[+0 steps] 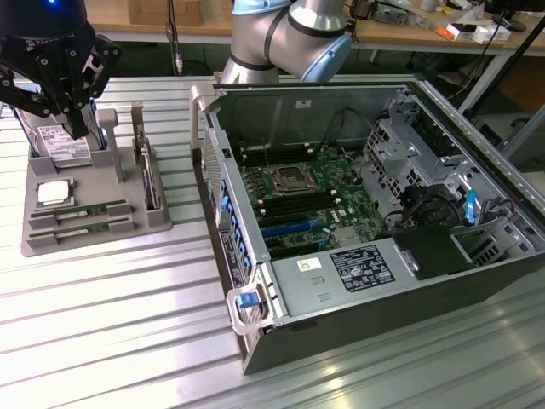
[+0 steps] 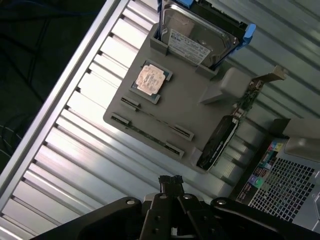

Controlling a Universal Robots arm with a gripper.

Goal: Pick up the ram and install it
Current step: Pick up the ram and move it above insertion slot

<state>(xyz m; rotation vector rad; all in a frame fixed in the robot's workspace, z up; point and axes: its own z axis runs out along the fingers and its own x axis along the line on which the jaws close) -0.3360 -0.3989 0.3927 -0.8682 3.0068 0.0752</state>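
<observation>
Hanging above the tray (image 1: 140,226), tool (image 2: 170,181) (closed) clear of ram (image 1: 83,210).

The ram (image 1: 81,208) is a long, thin, narrow green circuit-board stick with small dark chips along its face. It stands on its long edge, seated in a slot of the grey parts holder (image 1: 128,228), with each end caught between a pair of small grey end blocks. It runs parallel to the holder's front edge, in the low front part of the holder, towards the corner on the exterior view's left. A second slot runs just beside it, nearer that front edge; this holds another stick.
</observation>
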